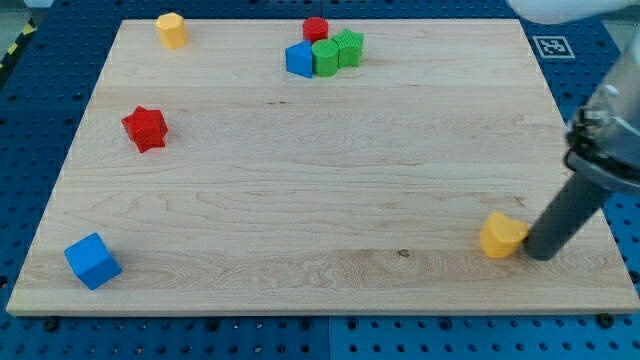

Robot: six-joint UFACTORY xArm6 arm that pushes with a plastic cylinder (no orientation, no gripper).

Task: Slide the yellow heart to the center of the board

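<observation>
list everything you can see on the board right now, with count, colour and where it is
yellow heart: 1, yellow, lower right of the board
yellow block: 1, yellow, top left edge
red star: 1, red, left side
blue cube: 1, blue, bottom left corner
red cylinder: 1, red, top centre, in a cluster
blue block: 1, blue, cluster's left
green blocks: 2, green, cluster's right
wooden board: 1, light wood, on a blue pegboard
my tip: 1, dark rod, against the yellow heart's right side

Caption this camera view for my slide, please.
My tip touches the yellow heart from the view's right, near the board's bottom-right corner.
</observation>
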